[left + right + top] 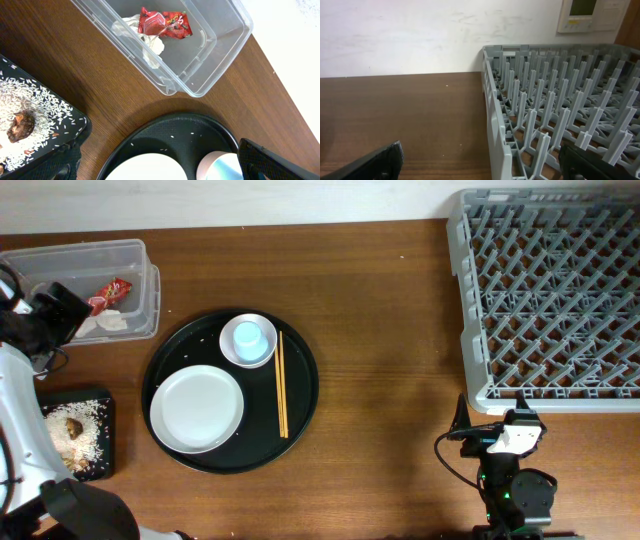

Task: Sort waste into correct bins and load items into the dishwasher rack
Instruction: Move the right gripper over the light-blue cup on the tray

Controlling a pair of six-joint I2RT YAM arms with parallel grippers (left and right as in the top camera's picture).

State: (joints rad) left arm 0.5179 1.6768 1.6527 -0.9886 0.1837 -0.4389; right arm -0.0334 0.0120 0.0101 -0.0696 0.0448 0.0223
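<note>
Wrapper [165,23] and tissue [145,37] are lying in the tub [220,55] ahead of the left end effector [160,160], which is hovering wide open. The right end effector [480,155], also open, is facing the rack [545,115]. Sorting is looking finished; loading is probably starting next, calling for a grip on the cup [248,338] beside the left one.

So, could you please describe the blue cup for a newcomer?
Find the round black tray left of centre. Near its far edge sits a small white bowl, and the light blue cup stands inside it, the only blue thing there.
</note>
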